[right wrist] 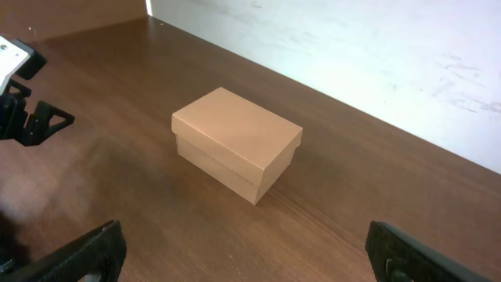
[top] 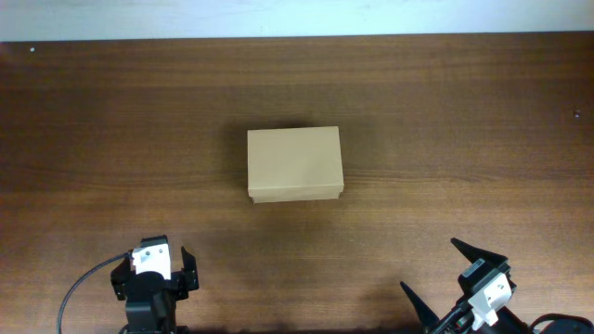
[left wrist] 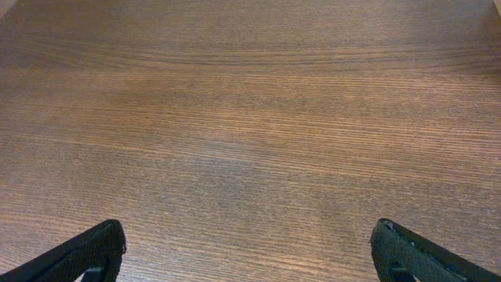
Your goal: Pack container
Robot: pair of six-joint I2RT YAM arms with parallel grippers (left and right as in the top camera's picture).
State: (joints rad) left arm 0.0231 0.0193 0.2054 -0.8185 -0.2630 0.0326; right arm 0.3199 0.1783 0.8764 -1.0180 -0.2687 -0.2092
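The container [top: 294, 163] is a plain tan cardboard box with its lid shut, standing in the middle of the wooden table. It also shows in the right wrist view [right wrist: 236, 141]. My left gripper [top: 153, 278] sits at the front left edge, open and empty; its wrist view [left wrist: 249, 251] shows only bare wood between the fingers. My right gripper [top: 455, 278] sits at the front right, open and empty, well short of the box; its fingertips frame the box in its own view [right wrist: 244, 251]. No tape rolls are in view.
The dark wooden table [top: 464, 121] runs to a white wall [top: 297, 14] at the back. The left arm [right wrist: 19, 102] shows at the left of the right wrist view.
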